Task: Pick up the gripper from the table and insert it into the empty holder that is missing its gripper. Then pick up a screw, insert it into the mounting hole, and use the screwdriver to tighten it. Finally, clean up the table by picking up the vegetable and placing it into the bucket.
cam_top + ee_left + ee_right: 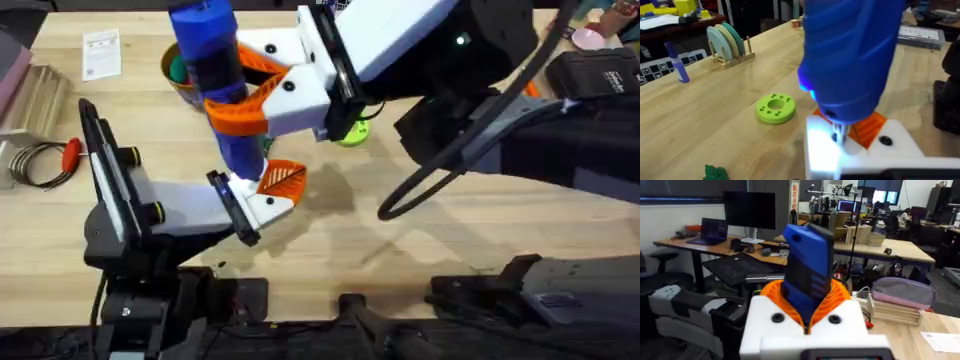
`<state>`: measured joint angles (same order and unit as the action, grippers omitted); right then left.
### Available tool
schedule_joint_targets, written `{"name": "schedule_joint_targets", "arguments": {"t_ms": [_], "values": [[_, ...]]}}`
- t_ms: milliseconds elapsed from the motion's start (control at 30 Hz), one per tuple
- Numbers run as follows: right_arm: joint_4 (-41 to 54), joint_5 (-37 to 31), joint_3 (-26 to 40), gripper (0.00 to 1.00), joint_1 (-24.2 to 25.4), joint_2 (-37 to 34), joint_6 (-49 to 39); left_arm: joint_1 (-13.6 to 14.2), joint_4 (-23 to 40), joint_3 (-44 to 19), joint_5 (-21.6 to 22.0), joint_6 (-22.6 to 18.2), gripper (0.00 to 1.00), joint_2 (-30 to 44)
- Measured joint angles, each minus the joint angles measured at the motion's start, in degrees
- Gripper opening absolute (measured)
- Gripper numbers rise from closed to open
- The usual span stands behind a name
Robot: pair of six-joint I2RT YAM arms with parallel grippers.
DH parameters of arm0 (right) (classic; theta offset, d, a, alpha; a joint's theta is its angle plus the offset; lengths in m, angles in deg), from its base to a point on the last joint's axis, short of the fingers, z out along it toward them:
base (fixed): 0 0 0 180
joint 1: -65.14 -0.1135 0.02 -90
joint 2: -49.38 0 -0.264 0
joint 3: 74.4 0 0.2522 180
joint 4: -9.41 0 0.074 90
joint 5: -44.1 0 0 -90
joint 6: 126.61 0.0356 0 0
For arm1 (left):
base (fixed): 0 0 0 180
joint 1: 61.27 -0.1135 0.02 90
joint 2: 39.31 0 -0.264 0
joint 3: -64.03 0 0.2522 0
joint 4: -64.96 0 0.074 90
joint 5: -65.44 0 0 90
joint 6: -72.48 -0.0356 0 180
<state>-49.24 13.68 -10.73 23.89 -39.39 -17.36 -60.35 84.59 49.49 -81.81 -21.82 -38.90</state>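
Note:
My right gripper point(262, 95) reaches across the table from the right and is shut on the blue screwdriver point(215, 70), which it holds upright. In the right wrist view the screwdriver point(807, 265) stands between the orange pads point(837, 300). Its thin metal tip point(838, 134) comes down onto the white holder point(860, 150), beside the orange ribbed gripper point(871, 125) seated in it. From overhead, the holder point(268, 207) and the orange gripper point(282, 180) sit at the end of my left gripper point(255, 200). The vegetable point(715, 172) lies on the table. The bucket point(172, 62) stands behind the screwdriver.
A lime-green disc point(352, 130) point(775, 108) lies near the middle of the table. A red-handled screwdriver point(70, 152) and a wire coil point(32, 160) lie at the left, a paper card point(100, 52) at the back left. A rack of round plates point(729, 42) and a blue marker point(679, 67) stand farther off.

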Motion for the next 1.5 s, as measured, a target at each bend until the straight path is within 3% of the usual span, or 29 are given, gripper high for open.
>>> {"name": "schedule_joint_targets", "arguments": {"t_ms": [267, 700, 900, 1500], "values": [[-1.86, 0.31, 0.04, 0.024, 0.0, -0.01, 0.04, 0.0, 0.0, 0.0, 0.0, 0.0, 0.005, 0.02], [-1.34, 7.29, 3.34, 0.024, 0.0, -0.02, 0.48, 0.0, 0.0, 0.0, 0.0, 0.02, 0.005, 0.02], [4.54, 7.6, 3.39, 0.024, 0.0, -0.11, -2.04, 0.0, 0.0, 0.0, 0.0, 0.0, 0.005, 0.0], [1.36, 7.5, 3.41, 0.024, 0.0, -0.11, -2.98, 0.0, 0.0, 0.0, 0.0, 0.01, 0.005, 0.01]]}}
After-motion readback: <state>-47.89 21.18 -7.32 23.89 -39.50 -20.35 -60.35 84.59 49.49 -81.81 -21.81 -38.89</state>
